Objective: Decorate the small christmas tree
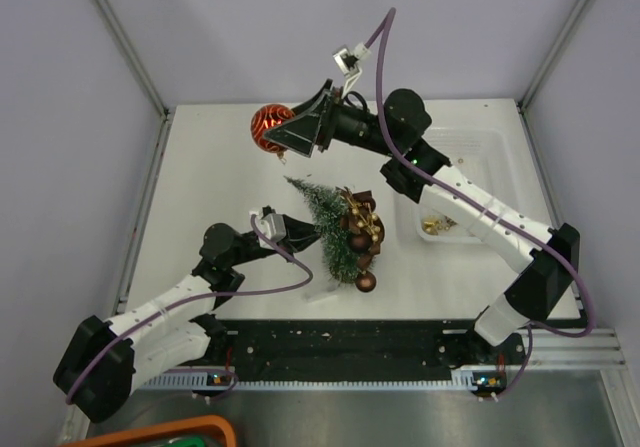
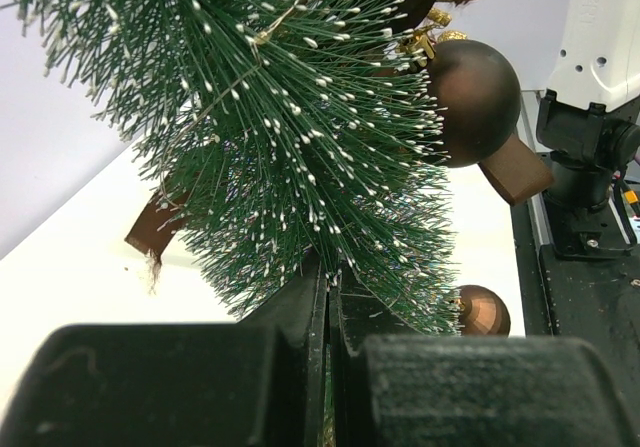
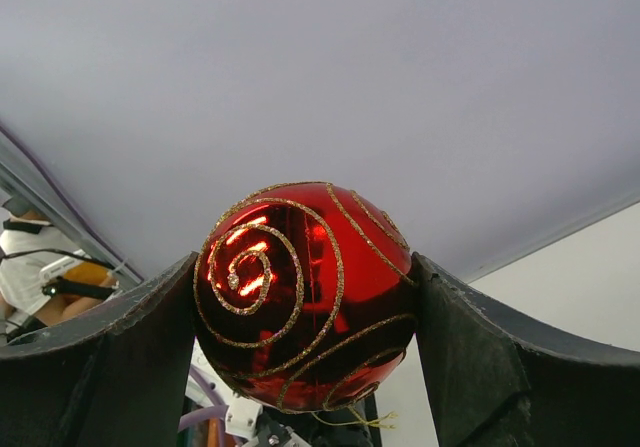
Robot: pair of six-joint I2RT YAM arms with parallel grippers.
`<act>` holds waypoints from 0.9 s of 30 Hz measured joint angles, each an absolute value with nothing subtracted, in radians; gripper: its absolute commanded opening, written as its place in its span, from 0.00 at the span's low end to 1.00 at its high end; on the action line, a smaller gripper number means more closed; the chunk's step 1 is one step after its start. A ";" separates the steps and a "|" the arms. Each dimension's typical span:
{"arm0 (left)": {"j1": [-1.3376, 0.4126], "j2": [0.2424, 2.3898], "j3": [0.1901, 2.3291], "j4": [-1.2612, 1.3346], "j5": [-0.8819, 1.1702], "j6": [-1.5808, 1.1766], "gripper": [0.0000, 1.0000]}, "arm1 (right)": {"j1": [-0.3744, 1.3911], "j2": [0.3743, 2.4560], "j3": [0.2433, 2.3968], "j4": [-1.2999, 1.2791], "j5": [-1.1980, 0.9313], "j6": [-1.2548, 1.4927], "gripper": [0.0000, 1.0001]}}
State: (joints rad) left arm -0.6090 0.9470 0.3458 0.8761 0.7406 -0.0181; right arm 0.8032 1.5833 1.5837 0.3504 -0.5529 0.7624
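Shut, the left gripper (image 2: 328,287) pinches bristles of the light, bendy tree (image 1: 322,217), whose trunk looks firmer; past the treetop, the right gripper (image 3: 305,267), wide, clasps a red ball (image 1: 270,129).

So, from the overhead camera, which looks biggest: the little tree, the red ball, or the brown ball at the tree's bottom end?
1. small christmas tree
2. red ball, held off the table, so nearness to the camera may flatter it
3. brown ball, clearly smallest
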 measured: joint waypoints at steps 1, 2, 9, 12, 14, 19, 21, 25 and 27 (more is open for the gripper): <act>-0.609 0.947 0.346 0.876 0.739 -0.018 0.00 | 0.803 1.583 1.583 0.351 -0.553 0.762 0.49; -0.609 0.947 0.346 0.876 0.739 -0.018 0.00 | 0.803 1.583 1.581 0.352 -0.556 0.762 0.49; -0.610 0.960 0.346 0.880 0.739 -0.006 0.00 | 0.816 1.580 1.577 0.351 -0.584 0.762 0.48; -0.610 0.963 0.347 0.882 0.739 0.004 0.00 | 0.831 1.580 1.577 0.351 -0.603 0.762 0.48; -0.610 0.967 0.352 0.882 0.739 0.007 0.00 | 0.841 1.580 1.577 0.351 -0.614 0.762 0.48; -0.610 0.974 0.357 0.880 0.739 0.012 0.00 | 0.846 1.580 1.577 0.352 -0.628 0.762 0.47; -0.610 0.974 0.358 0.880 0.739 0.014 0.00 | 0.847 1.579 1.577 0.351 -0.630 0.761 0.47; -0.610 0.974 0.358 0.879 0.739 0.016 0.00 | 0.848 1.574 1.573 0.340 -0.628 0.751 0.46; -0.610 0.974 0.358 0.879 0.739 0.018 0.00 | 0.848 1.568 1.570 0.324 -0.625 0.740 0.46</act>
